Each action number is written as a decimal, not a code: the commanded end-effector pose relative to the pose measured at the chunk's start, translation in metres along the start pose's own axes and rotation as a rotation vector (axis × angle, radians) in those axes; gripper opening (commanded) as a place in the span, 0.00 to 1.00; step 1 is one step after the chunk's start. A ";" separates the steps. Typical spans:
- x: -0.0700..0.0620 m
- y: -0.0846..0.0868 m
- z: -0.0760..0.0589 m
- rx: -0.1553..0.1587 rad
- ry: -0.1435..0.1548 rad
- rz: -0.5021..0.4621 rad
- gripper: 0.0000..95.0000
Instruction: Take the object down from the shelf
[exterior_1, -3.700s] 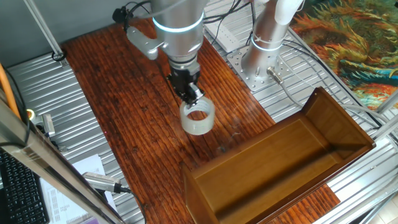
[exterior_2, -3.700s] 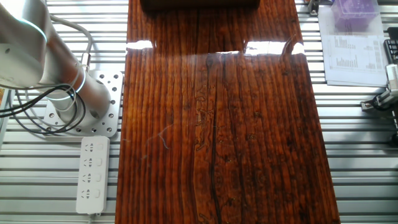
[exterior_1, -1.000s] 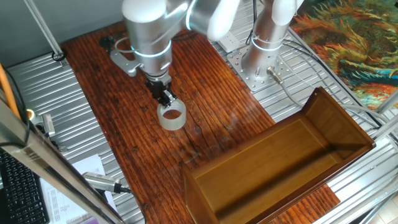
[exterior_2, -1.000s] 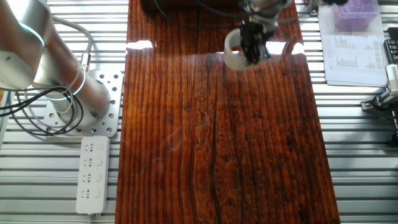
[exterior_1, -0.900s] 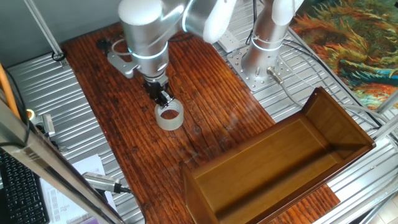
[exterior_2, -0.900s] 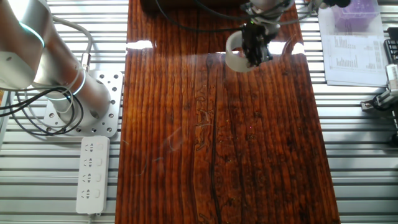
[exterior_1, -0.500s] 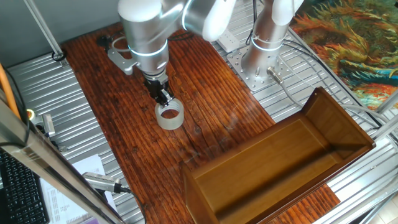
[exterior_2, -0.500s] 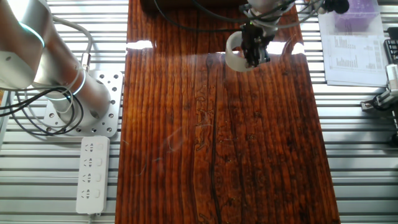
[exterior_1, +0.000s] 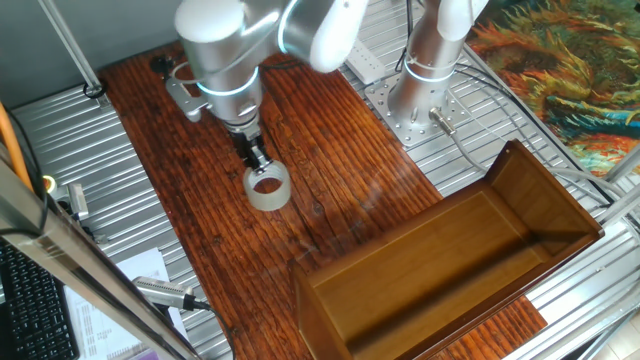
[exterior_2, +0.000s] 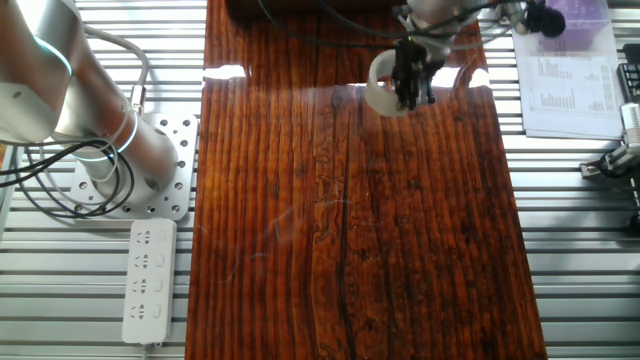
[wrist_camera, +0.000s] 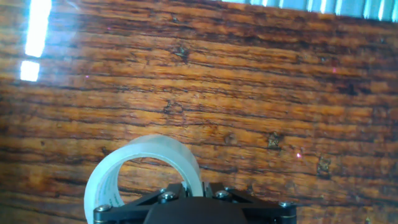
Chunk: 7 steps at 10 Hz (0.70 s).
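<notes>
The object, a whitish translucent tape roll (exterior_1: 268, 199), sits low over the dark tabletop, left of the shelf (exterior_1: 520, 170), a brown wooden tray that holds nothing. My gripper (exterior_1: 258, 160) is shut on the roll's wall, one finger inside the hole and one outside. The other fixed view shows the roll (exterior_2: 379, 92) at the far end of the table with the gripper (exterior_2: 411, 84) on its right side. In the hand view the roll (wrist_camera: 149, 146) is just ahead of the gripper (wrist_camera: 194, 184). I cannot tell whether the roll touches the table.
The arm's silver base (exterior_1: 420, 80) stands behind the table on slatted aluminium. A power strip (exterior_2: 147, 280) lies beside it. Papers and a purple box (exterior_2: 570, 30) lie off the table's other side, with a cabled tool (exterior_1: 165, 292) near the front left.
The gripper has shifted a little left along the table with the roll still in it. Earlier it carried the roll from higher up, nearer the shelf, down toward the tabletop.
</notes>
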<state>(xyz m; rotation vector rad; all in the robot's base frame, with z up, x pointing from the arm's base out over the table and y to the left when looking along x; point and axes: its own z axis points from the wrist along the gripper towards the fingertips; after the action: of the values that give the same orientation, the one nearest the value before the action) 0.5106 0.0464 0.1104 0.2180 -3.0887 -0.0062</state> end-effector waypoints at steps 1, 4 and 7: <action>-0.006 -0.020 0.010 -0.003 -0.010 -0.034 0.00; -0.009 -0.042 0.026 0.004 -0.013 -0.046 0.00; -0.009 -0.055 0.038 0.007 -0.020 -0.061 0.00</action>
<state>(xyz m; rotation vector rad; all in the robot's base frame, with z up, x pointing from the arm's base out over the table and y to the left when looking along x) 0.5264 -0.0062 0.0713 0.3143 -3.0994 -0.0026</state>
